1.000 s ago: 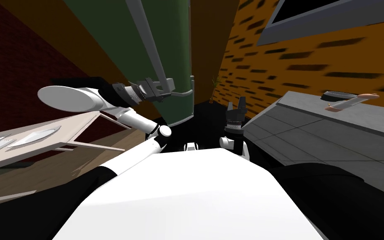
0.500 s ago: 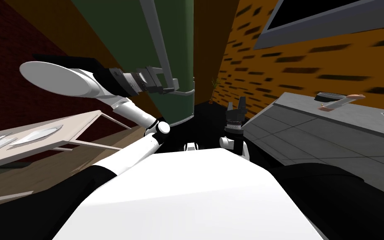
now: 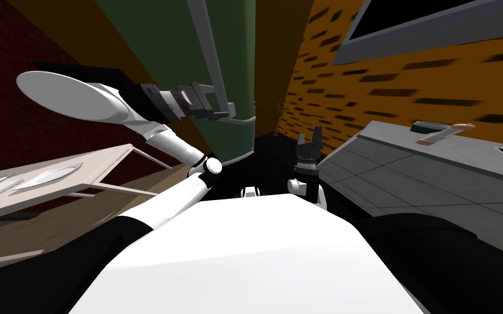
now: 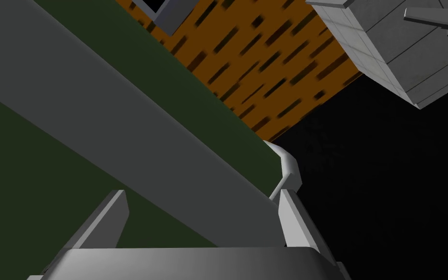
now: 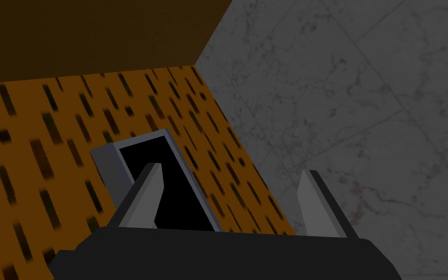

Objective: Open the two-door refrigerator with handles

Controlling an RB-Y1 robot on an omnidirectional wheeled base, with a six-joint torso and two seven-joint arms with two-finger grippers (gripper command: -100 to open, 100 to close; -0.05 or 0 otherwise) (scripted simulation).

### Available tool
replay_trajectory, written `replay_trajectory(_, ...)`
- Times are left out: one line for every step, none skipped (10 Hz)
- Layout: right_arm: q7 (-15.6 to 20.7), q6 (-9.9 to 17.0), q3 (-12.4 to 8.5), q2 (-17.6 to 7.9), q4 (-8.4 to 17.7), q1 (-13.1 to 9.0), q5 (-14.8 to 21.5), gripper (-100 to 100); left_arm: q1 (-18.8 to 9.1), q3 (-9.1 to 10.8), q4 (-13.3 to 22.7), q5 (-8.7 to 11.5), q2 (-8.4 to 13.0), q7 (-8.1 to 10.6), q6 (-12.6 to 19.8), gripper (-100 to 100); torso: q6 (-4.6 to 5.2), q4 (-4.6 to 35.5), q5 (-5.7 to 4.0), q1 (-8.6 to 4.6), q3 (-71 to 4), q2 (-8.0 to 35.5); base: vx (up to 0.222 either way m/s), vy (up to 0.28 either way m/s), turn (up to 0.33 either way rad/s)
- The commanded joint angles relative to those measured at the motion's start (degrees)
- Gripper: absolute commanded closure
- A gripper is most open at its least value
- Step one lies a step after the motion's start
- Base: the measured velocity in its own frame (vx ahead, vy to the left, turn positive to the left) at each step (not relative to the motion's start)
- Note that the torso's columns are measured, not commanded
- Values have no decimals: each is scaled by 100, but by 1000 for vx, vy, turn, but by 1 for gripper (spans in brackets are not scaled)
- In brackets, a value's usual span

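Fridge door (image 3: 163,43) is green, its grey handle (image 4: 121,116) running up it lengthwise. Left gripper (image 4: 201,192) straddles the handle's lower end, jaws apart; right gripper (image 5: 232,168) is spread too.

The refrigerator's (image 3: 163,38) handle (image 3: 209,54) passed between the left gripper's (image 4: 203,209) fingers (image 4: 293,221); a left surface (image 3: 100,163) and right surface (image 3: 408,174) flanked it.

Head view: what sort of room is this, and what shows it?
Probably a kitchen: a tall green refrigerator with a long grey handle, a grey counter, and a light table.
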Motion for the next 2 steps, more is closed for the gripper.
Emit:
replay_trajectory(0, 0, 0, 0, 0, 0, 0, 0, 0, 0, 0, 0, 0, 0, 0, 0, 0, 1, 1, 2, 1, 2, 0, 0, 0)
replay_trajectory(0, 0, 0, 0, 0, 0, 0, 0, 0, 0, 0, 0, 0, 0, 0, 0, 0, 1, 1, 3, 2, 3, 0, 0, 0)
